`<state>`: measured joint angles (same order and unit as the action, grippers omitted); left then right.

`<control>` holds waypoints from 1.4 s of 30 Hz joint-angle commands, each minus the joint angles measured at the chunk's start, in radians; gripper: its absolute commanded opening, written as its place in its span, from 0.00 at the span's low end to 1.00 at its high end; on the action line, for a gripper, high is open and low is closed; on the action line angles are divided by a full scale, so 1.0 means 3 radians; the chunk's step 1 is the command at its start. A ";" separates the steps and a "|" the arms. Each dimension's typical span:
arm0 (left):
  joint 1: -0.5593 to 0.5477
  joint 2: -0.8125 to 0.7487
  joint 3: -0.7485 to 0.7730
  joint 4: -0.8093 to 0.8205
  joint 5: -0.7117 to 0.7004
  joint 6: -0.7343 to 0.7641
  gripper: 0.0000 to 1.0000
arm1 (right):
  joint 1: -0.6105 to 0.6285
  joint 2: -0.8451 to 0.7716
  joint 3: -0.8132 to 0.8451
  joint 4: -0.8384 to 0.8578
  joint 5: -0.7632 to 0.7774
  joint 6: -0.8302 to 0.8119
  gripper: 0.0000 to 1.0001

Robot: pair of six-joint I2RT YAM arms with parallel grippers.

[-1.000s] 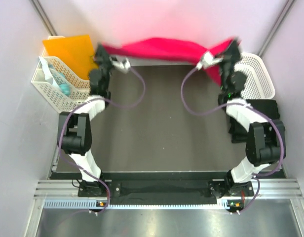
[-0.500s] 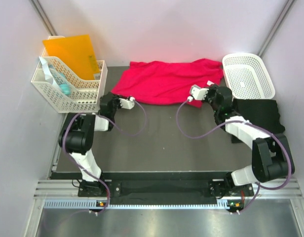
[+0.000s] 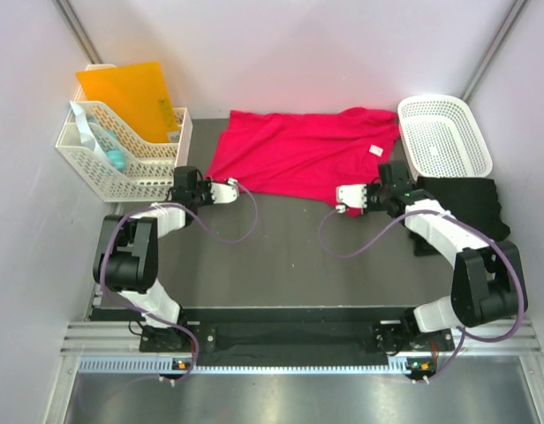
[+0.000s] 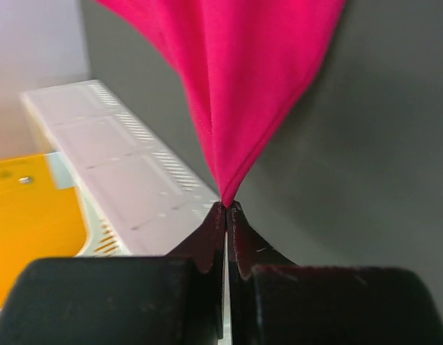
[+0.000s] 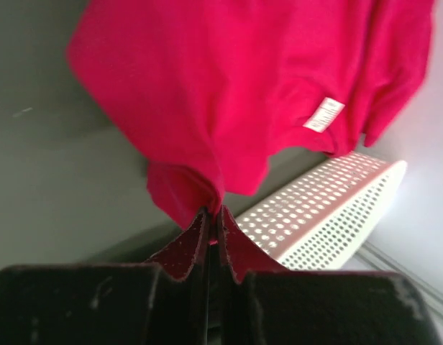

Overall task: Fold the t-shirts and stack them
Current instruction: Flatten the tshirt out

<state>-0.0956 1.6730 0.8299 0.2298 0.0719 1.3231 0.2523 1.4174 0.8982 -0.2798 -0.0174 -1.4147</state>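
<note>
The bright pinkish-red cloth t-shirt [image 3: 298, 155] is plain, with a small white neck label [image 3: 374, 151]. The soft black cloth t-shirt [image 3: 473, 199] is plain. The perforated white plastic basket [image 3: 444, 137] sits on a dark grey desk [image 3: 281, 256]. The flat folder [image 3: 122, 88] is orange.

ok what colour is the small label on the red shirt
White; the label on the red t-shirt shows best in the right wrist view.
</note>
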 commanded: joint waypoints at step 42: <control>0.0426 -0.0024 0.0603 -0.2023 0.0670 0.0150 0.00 | -0.0458 -0.0035 0.0780 -0.1972 -0.0617 -0.0954 0.00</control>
<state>0.0185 1.6722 0.9661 -0.2970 0.2272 1.3415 0.1295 1.4445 1.1397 -0.7959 -0.1581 -1.6180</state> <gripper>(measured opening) 0.012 0.028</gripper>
